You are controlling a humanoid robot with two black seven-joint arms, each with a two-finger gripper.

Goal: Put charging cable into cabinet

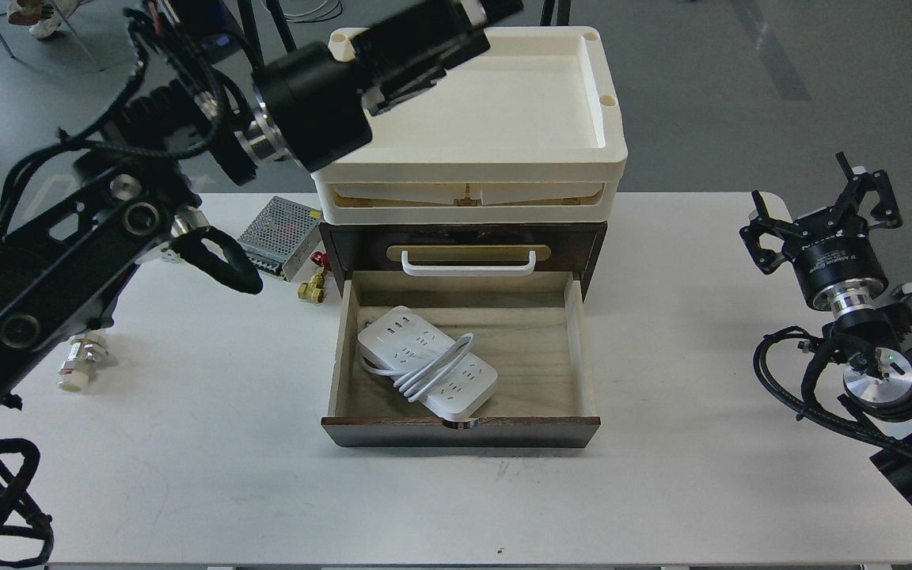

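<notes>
Well to the left of your right gripper [824, 210], and nearer the counter's front edge, the charging cable [427, 362] lies flat and slantwise on the pale floor of the open lower drawer of the cabinet [461, 431], its thick white cord looped around its middle and its nearer end close to the drawer's dark front wall. That gripper hovers over the right end of the counter [662, 475] with its fingers spread wide and nothing between them. Your left arm reaches up and across the cream tray [606, 150] stacked on top of the cabinet; its far end runs out of the top of the view, so you cannot tell how its gripper stands. The cabinet's upper drawer is closed, with its white bar handle [468, 262] facing you. Beside the cabinet's left side sit a perforated metal box [280, 226] and a small brass fitting [312, 286], both apart from either gripper.
</notes>
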